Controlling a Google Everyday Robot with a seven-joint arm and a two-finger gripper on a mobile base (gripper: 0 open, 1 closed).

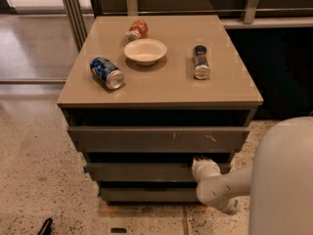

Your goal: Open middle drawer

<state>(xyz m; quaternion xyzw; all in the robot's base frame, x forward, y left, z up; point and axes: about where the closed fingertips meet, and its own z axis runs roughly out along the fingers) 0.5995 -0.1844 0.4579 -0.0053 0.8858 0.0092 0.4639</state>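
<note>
The middle drawer has a plain grey-brown front, between the larger scratched front above and the narrow front below. It stands slightly out from the cabinet, with a dark gap above it. My gripper is at the top edge of the middle drawer front near its right end, reaching into the gap. The white arm comes in from the lower right.
The cabinet top carries a blue can lying on its side, a white bowl, a red can and a dark can. My white body fills the lower right. A speckled floor lies to the left.
</note>
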